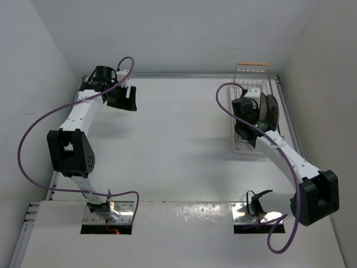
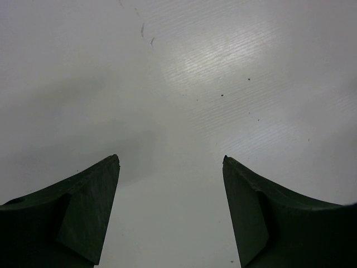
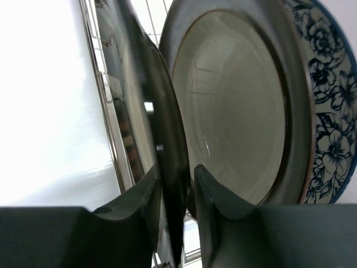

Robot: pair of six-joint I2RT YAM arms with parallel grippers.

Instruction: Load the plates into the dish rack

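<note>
Right wrist: right gripper (image 3: 176, 170) slightly ajar astride dark-rimmed plate (image 3: 165, 111) edge.

Left arm (image 1: 83, 120) extended to far-left corner, left gripper (image 2: 170, 157) pointing down, jaws wide apart. Right arm (image 1: 284, 153) reaching forward on right side, right gripper (image 3: 176, 167) jaws parted only narrowly.

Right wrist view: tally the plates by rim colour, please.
Dark-rimmed plates: 2
Blue floral plate: 1
Total: 3
</note>
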